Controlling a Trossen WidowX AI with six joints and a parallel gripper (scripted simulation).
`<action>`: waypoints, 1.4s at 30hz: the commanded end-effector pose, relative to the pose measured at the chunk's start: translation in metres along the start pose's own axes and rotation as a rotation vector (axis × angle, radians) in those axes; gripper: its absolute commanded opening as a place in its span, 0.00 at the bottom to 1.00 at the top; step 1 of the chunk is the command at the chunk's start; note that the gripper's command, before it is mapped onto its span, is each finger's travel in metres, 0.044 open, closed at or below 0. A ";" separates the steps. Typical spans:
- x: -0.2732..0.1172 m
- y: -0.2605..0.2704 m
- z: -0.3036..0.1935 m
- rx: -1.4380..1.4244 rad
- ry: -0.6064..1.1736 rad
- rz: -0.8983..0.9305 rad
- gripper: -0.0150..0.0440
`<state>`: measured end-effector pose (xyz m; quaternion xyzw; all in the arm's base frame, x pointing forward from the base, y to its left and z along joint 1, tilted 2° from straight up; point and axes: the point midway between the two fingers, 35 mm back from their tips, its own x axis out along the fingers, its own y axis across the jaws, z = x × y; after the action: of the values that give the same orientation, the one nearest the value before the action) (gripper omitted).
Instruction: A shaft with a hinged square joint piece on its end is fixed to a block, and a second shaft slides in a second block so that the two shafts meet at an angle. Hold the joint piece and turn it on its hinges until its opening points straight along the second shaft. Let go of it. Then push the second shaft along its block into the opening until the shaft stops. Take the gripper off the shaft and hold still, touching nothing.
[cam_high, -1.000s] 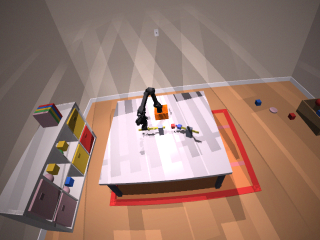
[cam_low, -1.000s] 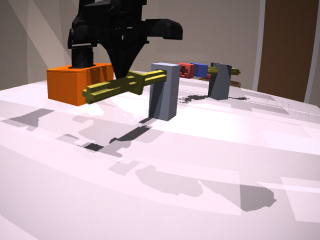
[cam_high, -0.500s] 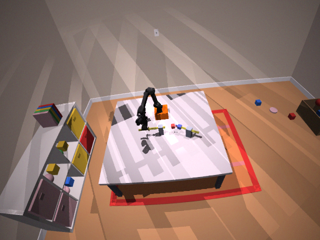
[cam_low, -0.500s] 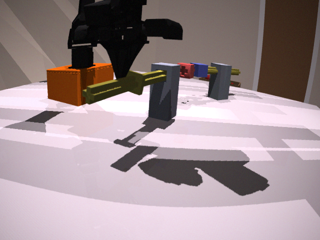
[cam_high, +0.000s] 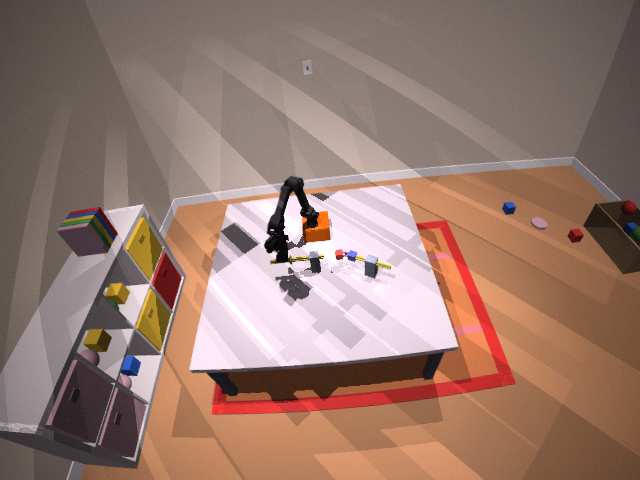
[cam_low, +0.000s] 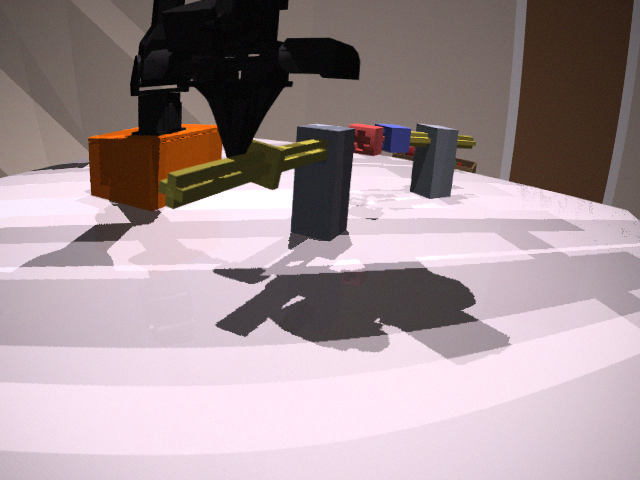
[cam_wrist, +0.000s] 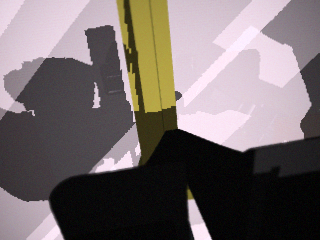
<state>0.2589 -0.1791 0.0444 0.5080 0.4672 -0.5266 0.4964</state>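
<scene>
The second shaft is yellow with a raised collar and runs through the near grey block. A short end sticks out beyond that block. The red joint piece stands apart from that end, its cross-shaped opening facing the near block. A blue piece joins it to the first shaft in the far grey block. My gripper is shut, its tip at the shaft on the collar's outer side; contact cannot be told.
An orange box stands under the arm's base at the back of the white table. The outer end of the second shaft reaches past the gripper to the left. A shelf stands on the floor left of the table.
</scene>
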 end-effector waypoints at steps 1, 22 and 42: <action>0.003 0.000 -0.001 0.000 0.000 0.000 0.25; 0.003 0.000 -0.001 0.000 0.000 0.001 0.25; -0.028 0.000 -0.001 0.002 0.008 -0.006 0.25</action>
<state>0.2573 -0.1772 0.0599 0.5059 0.4753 -0.5279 0.4894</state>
